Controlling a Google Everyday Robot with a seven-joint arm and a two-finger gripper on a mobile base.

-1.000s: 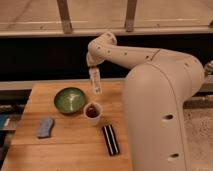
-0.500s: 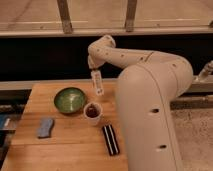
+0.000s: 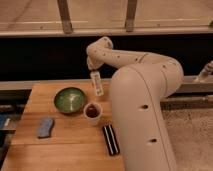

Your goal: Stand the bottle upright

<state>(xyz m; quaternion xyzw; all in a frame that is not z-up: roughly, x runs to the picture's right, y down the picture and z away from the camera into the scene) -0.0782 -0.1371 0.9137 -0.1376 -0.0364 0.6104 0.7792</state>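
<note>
My gripper [image 3: 97, 84], slim and white, hangs almost upright with a slight tilt over the back of the wooden table [image 3: 65, 147]. It is shut, with no bottle in it, at the end of the white arm reaching in from the right. The gripper's lower end is just behind the white cup [image 3: 92, 110]; I cannot tell whether it touches the wood.
A green bowl [image 3: 69, 99] sits left of the gripper. The white cup of dark liquid stands in front of it. A black striped case [image 3: 110, 139] lies near the table's front right, a blue-grey sponge [image 3: 45, 127] at the left.
The gripper has drifted slightly right and lower toward the table. The bowl, cup, case and sponge have not moved.
</note>
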